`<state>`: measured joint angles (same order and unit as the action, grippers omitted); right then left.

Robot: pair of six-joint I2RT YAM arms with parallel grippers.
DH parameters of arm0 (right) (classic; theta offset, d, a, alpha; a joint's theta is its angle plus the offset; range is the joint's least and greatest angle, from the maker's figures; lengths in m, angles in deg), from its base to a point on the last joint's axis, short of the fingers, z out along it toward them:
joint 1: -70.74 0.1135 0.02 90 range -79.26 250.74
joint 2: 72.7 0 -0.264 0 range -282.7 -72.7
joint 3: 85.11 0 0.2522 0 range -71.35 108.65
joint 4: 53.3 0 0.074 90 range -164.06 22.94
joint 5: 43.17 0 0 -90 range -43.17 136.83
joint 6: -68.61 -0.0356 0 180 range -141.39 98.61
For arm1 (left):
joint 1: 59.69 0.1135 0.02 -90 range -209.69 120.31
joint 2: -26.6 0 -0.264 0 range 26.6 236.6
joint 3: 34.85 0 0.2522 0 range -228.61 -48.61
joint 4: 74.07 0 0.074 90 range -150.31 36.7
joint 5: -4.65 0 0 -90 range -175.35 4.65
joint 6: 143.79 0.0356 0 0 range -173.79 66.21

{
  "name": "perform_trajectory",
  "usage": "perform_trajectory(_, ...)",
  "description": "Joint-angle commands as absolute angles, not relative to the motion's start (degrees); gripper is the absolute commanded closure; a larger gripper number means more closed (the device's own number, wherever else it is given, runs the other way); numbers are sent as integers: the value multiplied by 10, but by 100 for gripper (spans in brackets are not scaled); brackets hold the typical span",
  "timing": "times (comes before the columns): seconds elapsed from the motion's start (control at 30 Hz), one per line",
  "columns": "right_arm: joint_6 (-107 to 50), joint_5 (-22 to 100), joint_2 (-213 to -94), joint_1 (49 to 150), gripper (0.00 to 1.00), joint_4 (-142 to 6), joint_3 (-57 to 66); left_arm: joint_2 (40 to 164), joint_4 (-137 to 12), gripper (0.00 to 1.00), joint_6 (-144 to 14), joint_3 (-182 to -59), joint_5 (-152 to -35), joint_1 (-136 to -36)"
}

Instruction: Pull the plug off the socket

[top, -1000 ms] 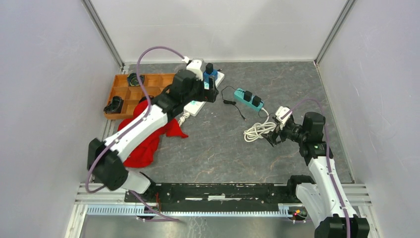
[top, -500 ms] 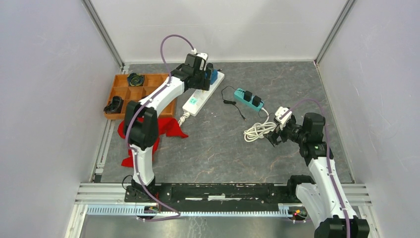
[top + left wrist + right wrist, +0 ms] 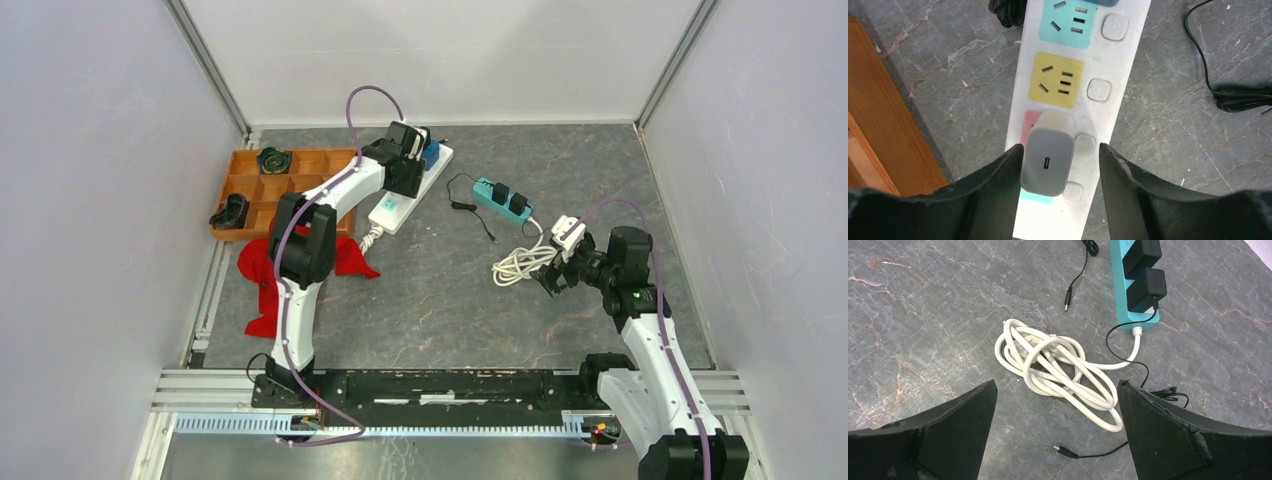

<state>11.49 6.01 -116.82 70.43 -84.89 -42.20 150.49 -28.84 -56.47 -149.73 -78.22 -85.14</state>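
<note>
A grey-white plug point(image 3: 1048, 161) sits in the pink socket of the white power strip point(image 3: 1108, 60). My left gripper point(image 3: 1060, 149) hangs right over it with a finger on each side. The left finger touches the plug's side, while a gap remains between the right finger and the plug, so the jaws are still open. From above, the left gripper point(image 3: 408, 165) hides the plug, over the far part of the strip point(image 3: 392, 208). My right gripper point(image 3: 1056, 385) is wide open and empty above a coiled white cable point(image 3: 1045, 342).
A teal power strip point(image 3: 1140, 316) with two black adapters lies beyond the coil. Thin black leads point(image 3: 1238, 95) trail beside the white strip. An orange compartment tray point(image 3: 270, 190) and a red cloth point(image 3: 285, 280) lie to the left. A blue plug point(image 3: 431, 152) stands at the strip's far end.
The left arm has swung down and stretched out over the strip, and its jaws have narrowed from wide open down around the plug. The right arm has not moved.
</note>
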Motion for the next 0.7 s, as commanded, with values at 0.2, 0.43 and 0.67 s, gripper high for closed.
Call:
perform_trajectory(0.2, 122, 65, -1171, 720, 3, -841, -414, 1524, -289, 89, -530, -1544, -769, -847)
perform_trajectory(0.43, 60, -52, -1210, 722, 3, -813, -414, 1420, -354, 98, -610, -1484, -843, -847)
perform_trajectory(0.67, -234, -91, -1345, 791, 2, -566, -395, 1288, -529, 98, -825, -1274, -941, -865)
